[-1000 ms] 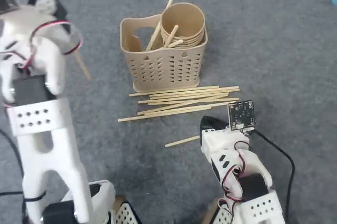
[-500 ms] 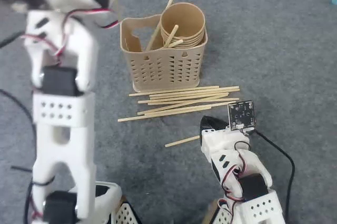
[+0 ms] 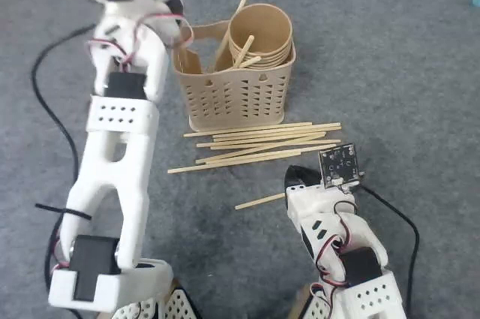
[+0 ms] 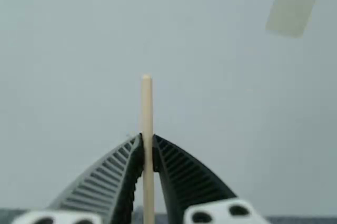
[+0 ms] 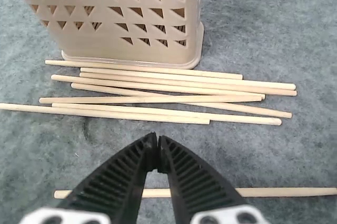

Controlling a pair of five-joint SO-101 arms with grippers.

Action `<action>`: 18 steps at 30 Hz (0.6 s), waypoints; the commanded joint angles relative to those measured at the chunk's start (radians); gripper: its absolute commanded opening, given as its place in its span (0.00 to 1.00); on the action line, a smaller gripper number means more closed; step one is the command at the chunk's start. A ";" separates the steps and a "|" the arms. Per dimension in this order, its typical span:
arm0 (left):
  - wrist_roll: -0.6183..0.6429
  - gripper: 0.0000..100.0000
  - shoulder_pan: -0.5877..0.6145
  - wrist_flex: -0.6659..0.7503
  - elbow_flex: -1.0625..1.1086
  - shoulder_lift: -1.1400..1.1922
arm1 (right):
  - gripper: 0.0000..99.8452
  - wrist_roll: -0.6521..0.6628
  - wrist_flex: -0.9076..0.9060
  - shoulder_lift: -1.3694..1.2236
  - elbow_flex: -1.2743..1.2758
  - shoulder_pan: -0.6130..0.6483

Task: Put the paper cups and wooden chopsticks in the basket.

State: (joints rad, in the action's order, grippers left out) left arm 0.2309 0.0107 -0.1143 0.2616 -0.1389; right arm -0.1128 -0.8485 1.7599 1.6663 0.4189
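Clamped on a chopstick [image 4: 146, 105] near the far edge of the table [image 3: 420, 71], the left gripper [image 4: 146, 140] may drop it beside the basket [image 3: 234, 101] by releasing short of its rim.

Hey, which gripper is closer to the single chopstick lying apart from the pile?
Right. The right gripper sits right over the single chopstick; the left gripper, holding a second chopstick, is up by the basket.
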 commanded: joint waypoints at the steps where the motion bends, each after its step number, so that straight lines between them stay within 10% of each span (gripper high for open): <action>1: -0.008 0.02 0.000 0.031 0.102 -0.120 | 0.01 0.020 0.024 -0.008 0.021 -0.016; 11: -0.008 0.30 0.005 -0.044 0.194 -0.368 | 0.01 0.021 0.019 -0.008 0.021 -0.016; 18: -0.008 0.30 0.092 -0.580 0.071 -0.608 | 0.01 0.023 0.016 -0.008 0.021 -0.016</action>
State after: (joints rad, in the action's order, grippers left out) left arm 0.2294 0.0506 -0.4365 0.4135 -0.6237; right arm -0.1051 -0.8485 1.7599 1.6663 0.4189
